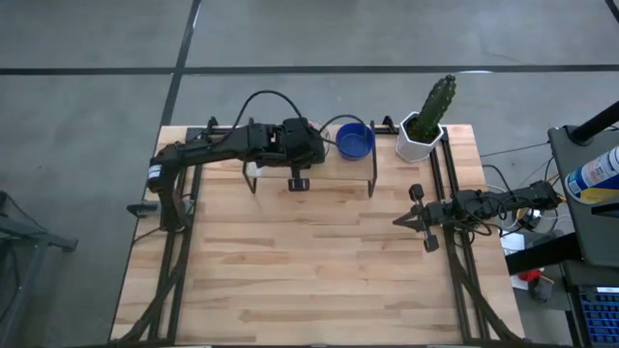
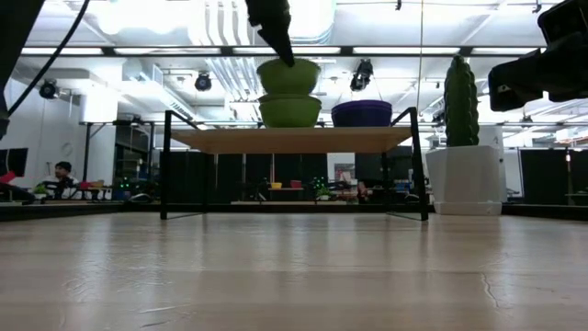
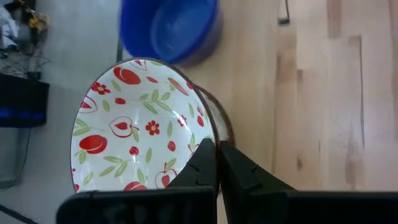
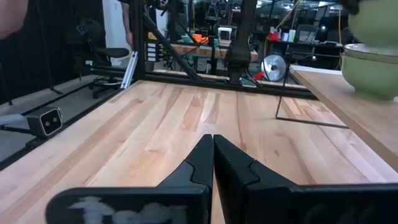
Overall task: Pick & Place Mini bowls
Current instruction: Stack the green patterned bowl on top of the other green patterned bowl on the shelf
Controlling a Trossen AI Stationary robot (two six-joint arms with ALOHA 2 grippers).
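Two patterned mini bowls, cream inside with red and green fruit and leaves and green outside, are stacked on a raised wooden shelf (image 2: 294, 140) at the table's far side. My left gripper (image 3: 217, 146) comes down from above and is shut on the upper bowl (image 3: 134, 124); the lower bowl (image 2: 289, 111) stands on the shelf. A cobalt blue mini bowl (image 1: 355, 140) rests on the shelf just right of them. In the high view my left arm hides the patterned bowls. My right gripper (image 1: 400, 221) is shut and hovers over the table's right side. My left gripper pinches the upper patterned bowl's rim (image 3: 210, 134), one finger inside the bowl and one outside, coming from above and pointing down (image 2: 278, 37). The bowl stays level right over the lower bowl's rim (image 3: 225, 121); whether it still touches that bowl, I cannot tell.
A white hexagonal pot with a green cactus (image 1: 423, 130) stands at the table's far right corner, beside the shelf's black wire leg (image 1: 373, 179). Bare wooden tabletop (image 1: 309, 271) stretches from the shelf to the near edge. A rack with bottles (image 1: 592, 174) stands off the table's right side.
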